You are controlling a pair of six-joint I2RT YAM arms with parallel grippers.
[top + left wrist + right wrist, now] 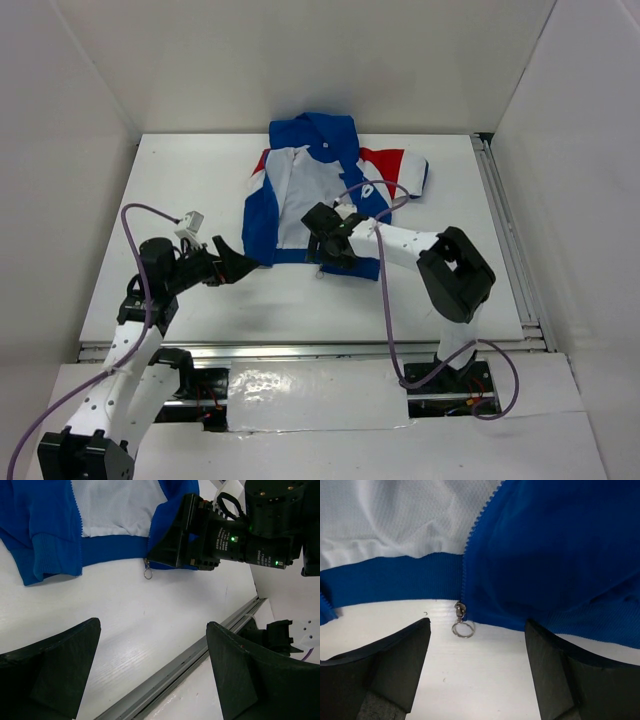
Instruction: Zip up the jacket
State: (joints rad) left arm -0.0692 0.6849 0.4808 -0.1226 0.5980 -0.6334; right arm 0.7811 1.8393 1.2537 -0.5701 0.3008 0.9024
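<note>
Left jaws gape over table (125, 625); right jaws gape astride jacket's (560, 545) zipper pull (463, 628).

Jacket (300, 190): royal blue, red-and-white sleeve panels, pale grey-white mesh lining ahead of the right gripper (477, 630). Zipper pull (463, 628): silver ring between that gripper's black fingers (395, 665). Table (200, 180): white.

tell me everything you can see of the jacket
The jacket lies open and flat on the white table, hood at the far side. Royal-blue fabric, red-and-white sleeves, pale mesh lining, ribbed blue hem. The zipper is undone; its slider with a metal ring sits at the hem, just ahead of the open right gripper.
</note>
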